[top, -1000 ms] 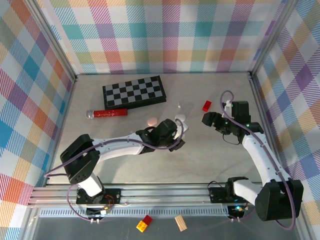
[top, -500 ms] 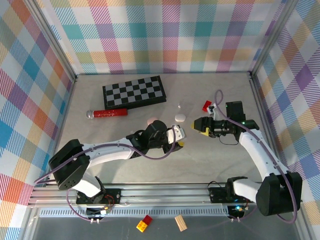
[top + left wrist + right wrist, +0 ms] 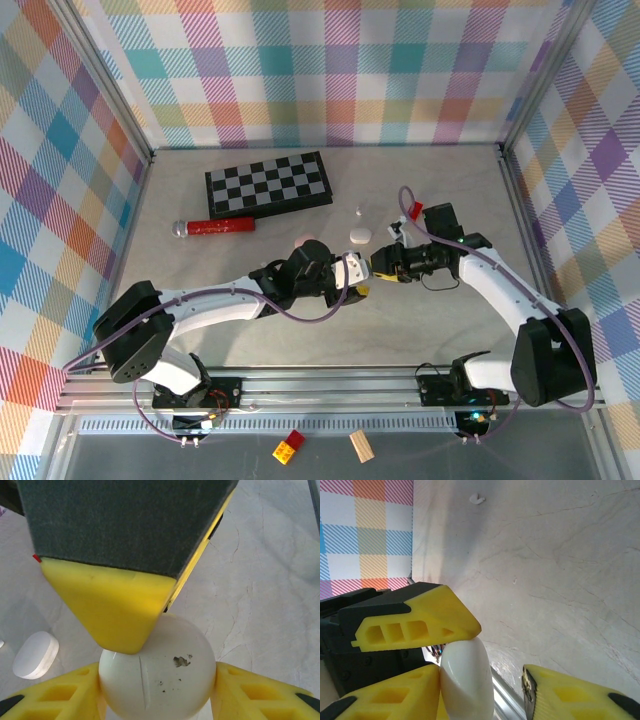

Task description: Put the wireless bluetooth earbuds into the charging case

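yellow fingers (image 3: 245,692) of the left gripper (image 3: 157,682) are clamped on the round white pebble-like charging case (image 3: 165,655), mid table (image 3: 450,330). the right gripper (image 3: 481,676) has its fingers apart, one pressed against the case, likely to prise it open. a tiny white plastic earbud (image 3: 360,211) lies just far of them; next, the lid must lift without the case slipping

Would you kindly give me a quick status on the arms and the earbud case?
Left gripper shut on white case. Right gripper open, one finger against it. Loose earbud on table, not yet in. White disc lies between earbud and grippers.
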Controlling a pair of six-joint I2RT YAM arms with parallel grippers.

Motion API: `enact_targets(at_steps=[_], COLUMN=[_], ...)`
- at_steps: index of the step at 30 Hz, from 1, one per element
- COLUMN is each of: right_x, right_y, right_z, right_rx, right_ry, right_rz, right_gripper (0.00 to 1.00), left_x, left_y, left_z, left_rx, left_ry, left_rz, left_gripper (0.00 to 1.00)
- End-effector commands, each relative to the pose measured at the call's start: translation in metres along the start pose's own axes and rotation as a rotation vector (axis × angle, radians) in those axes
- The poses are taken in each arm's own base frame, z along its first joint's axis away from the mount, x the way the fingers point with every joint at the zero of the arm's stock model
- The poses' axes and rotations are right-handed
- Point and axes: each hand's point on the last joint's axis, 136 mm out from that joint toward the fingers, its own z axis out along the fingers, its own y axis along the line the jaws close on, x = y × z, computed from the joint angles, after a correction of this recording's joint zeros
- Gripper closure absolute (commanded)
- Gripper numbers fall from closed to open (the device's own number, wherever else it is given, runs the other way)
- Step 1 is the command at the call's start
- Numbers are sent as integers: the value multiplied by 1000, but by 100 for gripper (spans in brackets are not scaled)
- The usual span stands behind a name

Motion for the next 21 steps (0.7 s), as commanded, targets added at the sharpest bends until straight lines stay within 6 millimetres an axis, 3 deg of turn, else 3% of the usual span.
enact_targets(at_steps=[1,14,18,21], right_x=[-4,5,2,-4], right_y=[15,18,15,13], right_z=[0,6,6,3], right_rx=[-52,-83,-54,-22], right_ry=[10,63,48,14], right_rz=[-61,-77,-87,-118], right_gripper=[59,62,77,80], left_x=[-11,-7,-9,-11], left_y=[3,6,8,9], left_z=[-6,-1,-2,-3], left_rx=[0,-13,-21,-28], left_ry=[-40,-22,-26,-36], left_rz=[29,26,21,12], left_gripper=[49,49,49,46])
